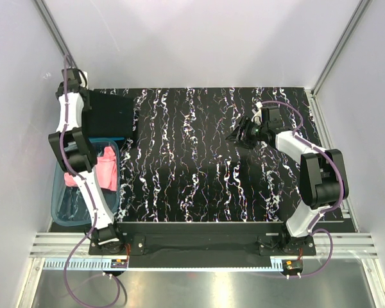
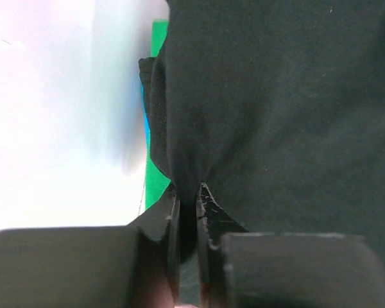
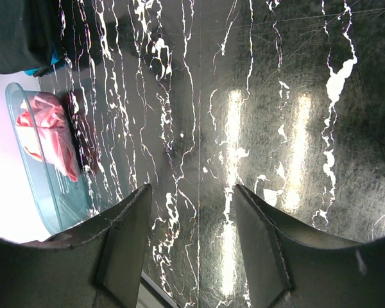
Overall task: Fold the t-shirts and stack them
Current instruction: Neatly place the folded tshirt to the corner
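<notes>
Black t-shirt (image 2: 282,115) pinched in left fingers (image 2: 172,226), right fingers (image 3: 125,244) spread apart

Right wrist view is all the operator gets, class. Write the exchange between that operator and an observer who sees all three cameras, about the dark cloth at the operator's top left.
Operator: I see only a corner of the black shirt. Is anything holding it?
Observer: Yes. In the left wrist view, the left fingers are shut on a pinch of its edge.
Operator: A blue sliver shows under it. Is anything else there?
Observer: A green shirt shows from beneath the black one.
Operator: Where does the pile sit?
Observer: The top view puts it in the far left corner of the table, just beyond the tub.
</notes>
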Tool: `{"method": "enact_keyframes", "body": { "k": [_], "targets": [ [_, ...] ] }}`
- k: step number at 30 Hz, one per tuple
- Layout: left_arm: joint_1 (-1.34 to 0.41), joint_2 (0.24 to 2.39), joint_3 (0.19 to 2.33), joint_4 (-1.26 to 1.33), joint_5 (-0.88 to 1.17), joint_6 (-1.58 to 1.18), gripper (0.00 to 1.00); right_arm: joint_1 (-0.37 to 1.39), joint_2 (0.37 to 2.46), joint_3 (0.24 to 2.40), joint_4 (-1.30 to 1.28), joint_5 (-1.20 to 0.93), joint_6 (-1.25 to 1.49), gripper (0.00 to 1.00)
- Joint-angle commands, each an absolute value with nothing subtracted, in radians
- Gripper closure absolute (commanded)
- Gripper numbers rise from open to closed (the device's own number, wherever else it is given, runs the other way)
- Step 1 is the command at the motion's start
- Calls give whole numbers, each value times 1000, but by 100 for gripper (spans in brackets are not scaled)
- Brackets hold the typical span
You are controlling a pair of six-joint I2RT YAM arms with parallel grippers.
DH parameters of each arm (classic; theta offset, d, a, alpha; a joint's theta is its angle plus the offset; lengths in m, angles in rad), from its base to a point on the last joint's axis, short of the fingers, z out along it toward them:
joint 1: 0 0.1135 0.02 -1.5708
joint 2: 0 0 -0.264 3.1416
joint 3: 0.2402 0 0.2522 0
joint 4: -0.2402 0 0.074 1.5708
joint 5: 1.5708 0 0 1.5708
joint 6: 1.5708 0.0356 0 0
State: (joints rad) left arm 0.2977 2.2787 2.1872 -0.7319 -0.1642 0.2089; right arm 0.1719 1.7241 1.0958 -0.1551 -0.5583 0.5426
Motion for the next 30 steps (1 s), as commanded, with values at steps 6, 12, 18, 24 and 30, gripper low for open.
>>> {"method": "enact_keyframes", "body": {
  "k": [6,12,18,24,30],
  "targets": [
    [328,2292,2284,-664,-189,118,37,179,1718,1134,-130,-529,519,38],
    [288,2177,2221,-690,-149,2,1,179,1718,1161,-181,-520,500,37],
    [259,2044,2002,-649,-34,-58,1,179,1677,1155,-210,-505,494,36],
    [146,1843,1710,-607,94,-120,1,179,1632,1186,-285,-465,495,17],
    [-64,1450,1363,-474,256,-207,1,179,1425,1198,-437,-403,499,0]
  ]
}}
